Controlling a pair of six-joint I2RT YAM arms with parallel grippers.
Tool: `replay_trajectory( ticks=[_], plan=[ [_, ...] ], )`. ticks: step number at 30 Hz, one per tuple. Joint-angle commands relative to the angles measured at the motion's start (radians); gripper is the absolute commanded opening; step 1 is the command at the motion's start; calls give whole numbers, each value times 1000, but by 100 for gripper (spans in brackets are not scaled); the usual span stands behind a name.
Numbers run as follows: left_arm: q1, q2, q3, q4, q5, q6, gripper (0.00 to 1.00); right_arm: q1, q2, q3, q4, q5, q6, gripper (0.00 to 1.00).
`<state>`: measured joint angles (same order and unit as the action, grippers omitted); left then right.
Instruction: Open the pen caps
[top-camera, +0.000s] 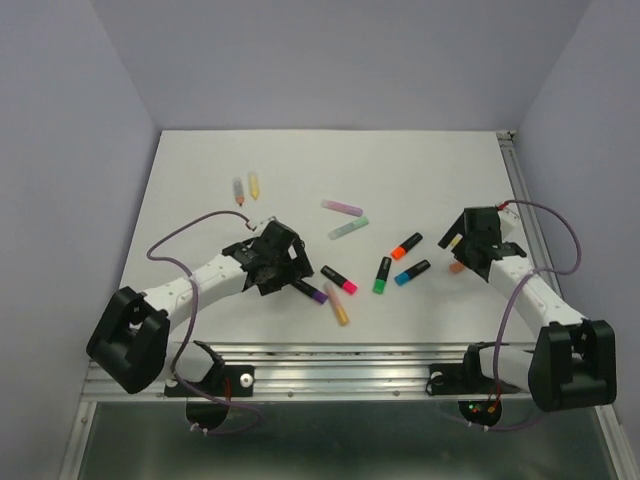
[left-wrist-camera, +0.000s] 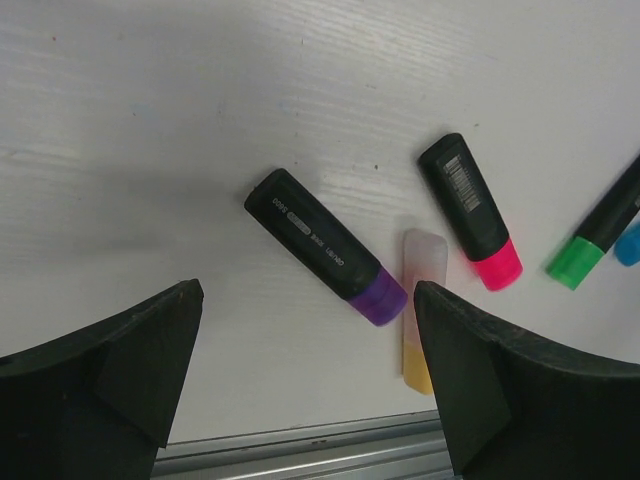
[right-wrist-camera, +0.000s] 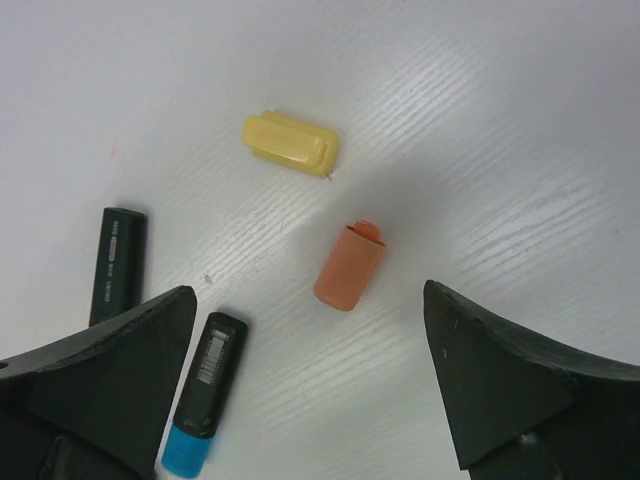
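Well, left gripper (left-wrist-camera: 308, 288) and right gripper (right-wrist-camera: 308, 292) both gape empty, and we reckon that light, slick purple-capped pen (left-wrist-camera: 320, 243) wants pinching mid-barrel.

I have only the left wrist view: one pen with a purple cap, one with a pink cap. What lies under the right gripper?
Observer: Two loose caps lie on the table below the right gripper: a yellow cap and an orange cap, apart.
Operator: Does that gripper hold something?
Observer: No, its jaws stand open and hold nothing.
Operator: Are there pens that I cannot see?
Observer: Yes, a grey pen and a yellow pen lie side by side, far left on the table.
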<state>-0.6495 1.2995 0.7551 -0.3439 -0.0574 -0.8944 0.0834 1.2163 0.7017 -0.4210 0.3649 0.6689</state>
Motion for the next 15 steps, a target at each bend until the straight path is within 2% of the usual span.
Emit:
replay_trajectory(
  ticks=[1, 7, 11, 15],
  plan=[
    [-33, 72, 56, -81, -35, -101, 99, -10, -129, -71, 97, -10, 12, 100],
    [-53, 202, 153, -167, -44, -164, 93, -10, -238, -152, 166, -50, 1, 100],
    [-81, 296, 240, -234, -68, -158, 91, -10, -238, -156, 159, -50, 1, 100],
    [-91, 418, 319, -346, -116, -158, 84, -10, -216, -153, 145, -52, 3, 100]
  ],
)
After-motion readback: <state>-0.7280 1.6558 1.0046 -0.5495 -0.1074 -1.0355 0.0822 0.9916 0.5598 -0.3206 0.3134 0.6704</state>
